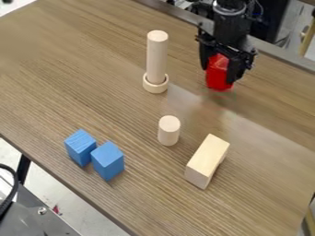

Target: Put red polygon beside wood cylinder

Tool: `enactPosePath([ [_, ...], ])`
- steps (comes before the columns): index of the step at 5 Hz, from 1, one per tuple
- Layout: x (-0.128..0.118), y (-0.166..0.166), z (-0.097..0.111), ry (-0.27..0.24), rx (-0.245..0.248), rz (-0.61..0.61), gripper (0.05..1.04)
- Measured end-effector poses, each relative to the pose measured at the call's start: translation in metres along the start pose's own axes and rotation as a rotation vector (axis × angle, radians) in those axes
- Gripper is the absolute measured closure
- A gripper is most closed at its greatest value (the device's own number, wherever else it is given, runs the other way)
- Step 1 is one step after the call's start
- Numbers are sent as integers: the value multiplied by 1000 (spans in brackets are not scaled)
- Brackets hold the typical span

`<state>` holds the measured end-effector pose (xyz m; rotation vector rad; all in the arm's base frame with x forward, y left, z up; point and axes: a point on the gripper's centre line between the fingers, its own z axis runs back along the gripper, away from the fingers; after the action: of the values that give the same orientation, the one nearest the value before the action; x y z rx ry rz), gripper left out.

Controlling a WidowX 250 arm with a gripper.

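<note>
Red marks our piece: the polygon (216, 78) is up and to the right of the short wood cylinder (168, 131), which we take as our landmark. We judge the task to be partway along. The grasp looks made, but the placing is not done, since the polygon is well apart from the short cylinder rather than beside it. What is left for us is to carry it across, set it down next to the cylinder and let go. We do have one doubt: a tall wood rod (157, 57), in a ring (155, 85) above and slightly left of our landmark, is also a cylinder, and the polygon is not right beside that either. The short one seems to us the likelier target.

As for the hand, the black gripper (219, 74) is up and to the right of the short cylinder too, its two fingers pinching the polygon from either side. The polygon sits between them, its lower end poking out below the tips. Whether that end touches the table (61, 87), we cannot tell.
</note>
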<state>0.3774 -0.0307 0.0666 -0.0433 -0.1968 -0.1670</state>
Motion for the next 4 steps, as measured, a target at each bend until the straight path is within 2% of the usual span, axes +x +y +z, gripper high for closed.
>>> enactPosePath([
  [1,-16,1,10,-7,27,61,311],
  [3,-37,10,2,13,97,118,312],
  [4,-44,11,-3,28,110,123,312],
])
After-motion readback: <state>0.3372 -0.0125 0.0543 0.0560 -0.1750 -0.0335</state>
